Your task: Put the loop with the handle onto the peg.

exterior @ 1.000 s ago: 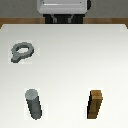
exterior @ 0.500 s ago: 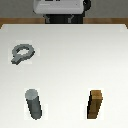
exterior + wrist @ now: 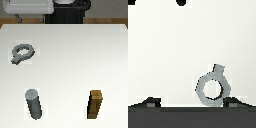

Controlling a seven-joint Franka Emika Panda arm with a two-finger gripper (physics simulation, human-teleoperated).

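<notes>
Loop (image 3: 21, 52) lay flat on the table (image 3: 70, 60), well apart from the peg (image 3: 34, 104). I couldn't tell my end effector's state; gripping the stubby handle off-centre risked twisting it.

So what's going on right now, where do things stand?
Fingers barely in view, state unclear, holding nothing. Loop flat on the table, untouched. Peg upright, bare. Brown block stands apart from the peg, not blocking.

The loop with the handle (image 3: 22, 52) lies flat on the white surface (image 3: 70, 60) at the exterior view's left, a grey ring with a round hole and a stubby handle. The peg (image 3: 34, 103), a dark grey cylinder, stands upright nearer the camera, well apart from the loop.
</notes>
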